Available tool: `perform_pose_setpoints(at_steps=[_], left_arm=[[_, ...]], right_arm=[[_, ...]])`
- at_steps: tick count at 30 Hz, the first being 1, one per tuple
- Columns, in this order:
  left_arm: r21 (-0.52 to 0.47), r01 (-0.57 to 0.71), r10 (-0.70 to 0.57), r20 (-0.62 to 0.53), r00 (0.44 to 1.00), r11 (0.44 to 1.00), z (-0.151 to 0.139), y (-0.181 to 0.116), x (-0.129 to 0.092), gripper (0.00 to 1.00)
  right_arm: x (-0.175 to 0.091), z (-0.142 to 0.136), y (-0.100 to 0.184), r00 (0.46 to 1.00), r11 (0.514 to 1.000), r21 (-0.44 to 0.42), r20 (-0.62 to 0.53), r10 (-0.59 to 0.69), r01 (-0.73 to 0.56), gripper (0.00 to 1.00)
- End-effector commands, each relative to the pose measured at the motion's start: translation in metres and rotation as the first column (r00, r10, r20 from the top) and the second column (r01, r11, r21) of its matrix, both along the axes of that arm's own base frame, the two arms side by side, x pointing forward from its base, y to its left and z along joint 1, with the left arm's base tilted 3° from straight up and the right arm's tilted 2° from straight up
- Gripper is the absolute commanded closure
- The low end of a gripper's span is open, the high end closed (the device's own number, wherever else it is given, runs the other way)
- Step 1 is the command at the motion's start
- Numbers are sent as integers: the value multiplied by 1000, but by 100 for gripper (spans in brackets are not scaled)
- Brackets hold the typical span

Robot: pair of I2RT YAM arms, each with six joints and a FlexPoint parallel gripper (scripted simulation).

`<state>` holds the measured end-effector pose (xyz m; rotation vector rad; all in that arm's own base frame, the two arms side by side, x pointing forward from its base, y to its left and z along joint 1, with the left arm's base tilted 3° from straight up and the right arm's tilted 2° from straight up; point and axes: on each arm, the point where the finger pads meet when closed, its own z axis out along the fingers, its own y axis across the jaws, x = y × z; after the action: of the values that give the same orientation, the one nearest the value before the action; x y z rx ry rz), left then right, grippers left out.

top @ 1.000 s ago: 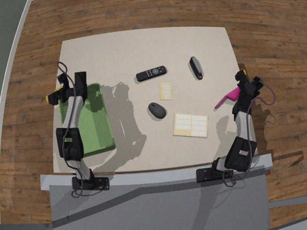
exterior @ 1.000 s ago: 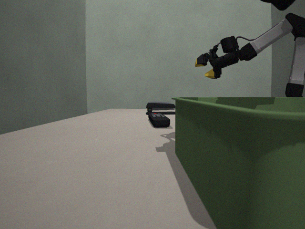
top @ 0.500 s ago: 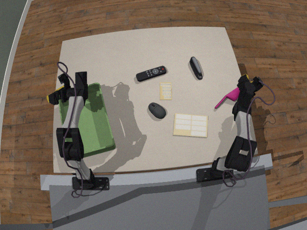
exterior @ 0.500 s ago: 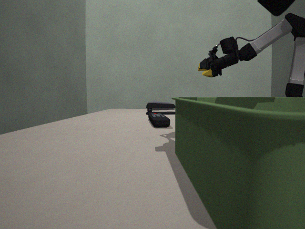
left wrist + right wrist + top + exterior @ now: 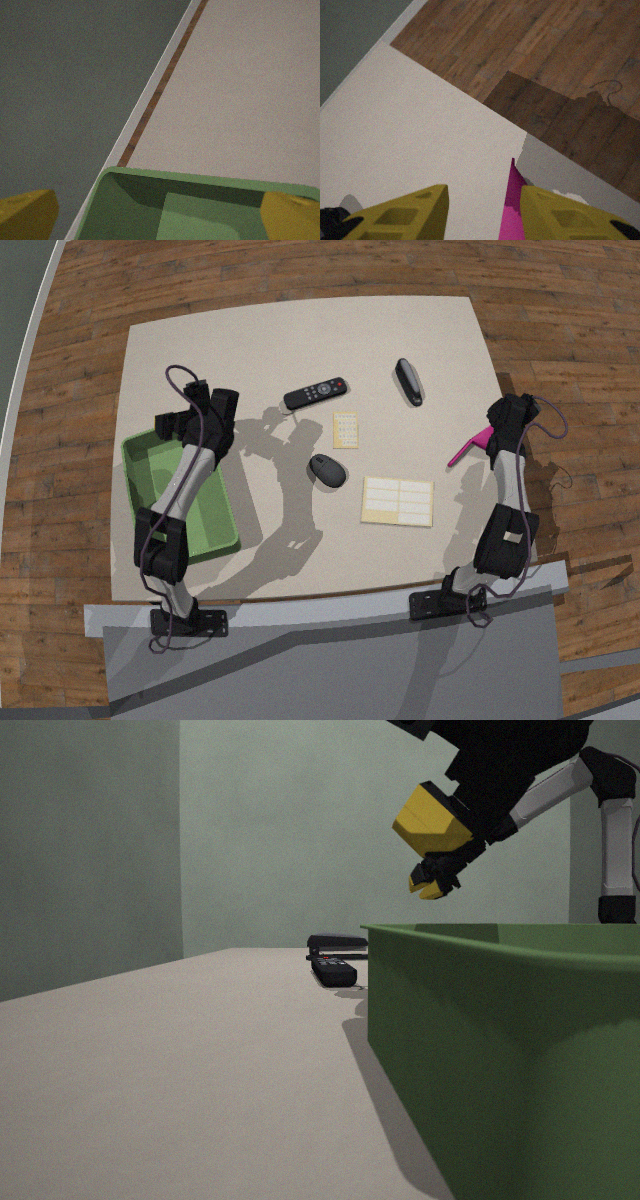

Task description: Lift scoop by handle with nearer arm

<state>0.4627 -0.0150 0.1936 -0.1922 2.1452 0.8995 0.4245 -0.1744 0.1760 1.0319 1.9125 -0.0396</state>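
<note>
Although the right hand has its yellow fingertips partly apart, nothing is gripped between them. It hangs above the desk, over the magenta scoop with a slim straight handle. The scoop lies near the desk's right edge in the top view, handle pointing inward; the hand hides part of its head. Surface finish cannot be assessed (the visible portion appears uniform in colour). Farther out, the left hand is released, fingers wide, by the green rectangular open bin. Progress: the right arm, judged the nearer, is over the scoop. Outstanding: alignment with the handle, firm closure, lift and steady hold.
</note>
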Motion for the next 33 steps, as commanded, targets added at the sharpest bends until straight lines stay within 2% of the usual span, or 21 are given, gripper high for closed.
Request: perform_pose_setpoints(at_steps=[1, 5, 10, 12, 13, 16, 20, 24, 26, 27, 29, 31, 33], left_arm=[[-158, 255, -234, 140, 962, 954, 22, -71, 16, 0], [-232, 438, -405, 178, 897, 868, 25, -136, 12, 0], [-312, 659, -615, 240, 751, 684, 31, -224, -10, 0], [-312, 659, -615, 240, 751, 684, 31, -224, -10, 0], [-328, 697, -650, 255, 716, 638, 32, -241, -15, 0], [-360, 817, -764, 318, 561, 450, 46, -303, -49, 0], [-376, 888, -837, 370, 404, 263, 56, -357, -85, 0], [-372, 927, -880, 424, 216, 48, 68, -406, -135, 0], [-372, 928, -892, 428, 144, -29, 67, -423, -156, 0], [-372, 926, -897, 428, 112, -62, 66, -429, -165, 0], [-372, 926, -897, 428, 112, -62, 66, -429, -165, 0], [-381, 917, -909, 413, 53, -120, 53, -442, -182, 0], [-388, 910, -914, 404, 28, -144, 44, -448, -190, 0]], right_arm=[[7, -2, 13, 994, 997, 78, -108, 23, -15, 62], [5, -13, 20, 980, 992, 128, -198, 33, -7, 62], [-1, -27, 31, 944, 981, 193, -325, 50, 15, 62], [-1, -27, 31, 944, 981, 193, -325, 50, 15, 62], [-5, -30, 34, 933, 978, 208, -357, 53, 24, 62], [-9, -36, 42, 896, 968, 247, -439, 69, 47, 62], [-15, -39, 50, 855, 958, 277, -513, 84, 72, 62], [-25, -48, 62, 786, 944, 317, -605, 124, 96, 62], [-26, -54, 71, 754, 936, 342, -635, 166, 82, 62], [-27, -59, 75, 736, 932, 355, -650, 187, 77, 62], [-27, -59, 75, 736, 932, 355, -650, 187, 77, 62], [-31, -72, 85, 689, 922, 381, -686, 234, 66, 62], [-31, -81, 91, 663, 917, 395, -704, 257, 63, 62]])
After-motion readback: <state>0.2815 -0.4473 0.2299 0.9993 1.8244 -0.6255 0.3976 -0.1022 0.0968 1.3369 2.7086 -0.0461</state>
